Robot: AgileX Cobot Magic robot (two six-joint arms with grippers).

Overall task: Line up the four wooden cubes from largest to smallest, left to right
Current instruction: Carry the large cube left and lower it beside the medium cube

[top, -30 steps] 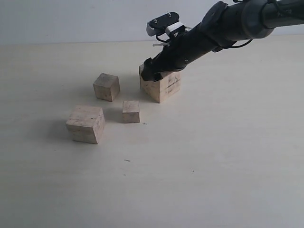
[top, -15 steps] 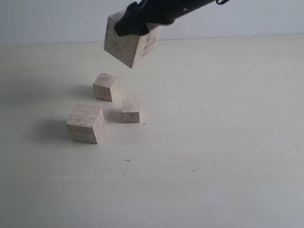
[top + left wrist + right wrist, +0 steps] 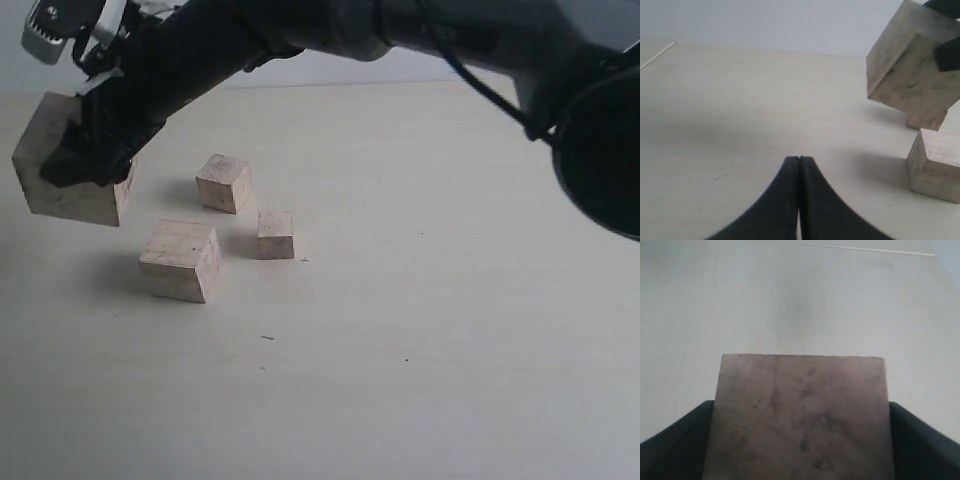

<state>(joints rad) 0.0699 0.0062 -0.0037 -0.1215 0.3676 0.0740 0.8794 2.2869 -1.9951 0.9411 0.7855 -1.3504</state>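
Note:
The largest wooden cube (image 3: 62, 185) hangs above the table at the far left of the exterior view, clamped in my right gripper (image 3: 85, 160), which has reached across from the right. In the right wrist view that cube (image 3: 802, 415) fills the space between the dark fingers (image 3: 680, 435). Three smaller cubes rest on the table: a big one (image 3: 181, 260), a middle one (image 3: 224, 183) and the smallest (image 3: 276, 235). My left gripper (image 3: 799, 159) is shut and empty, well above bare table. The left wrist view shows the held cube (image 3: 915, 65) hanging over another cube (image 3: 936, 165).
The pale table (image 3: 450, 300) stretches wide to the right and front of the cubes. The right arm (image 3: 400, 30) spans the top of the exterior view, its dark housing (image 3: 600, 140) close to the camera at the right edge.
The right gripper lifted the largest cube from the back middle, swung it up and leftward, and now holds it lower at the far left. The three other cubes stayed put.

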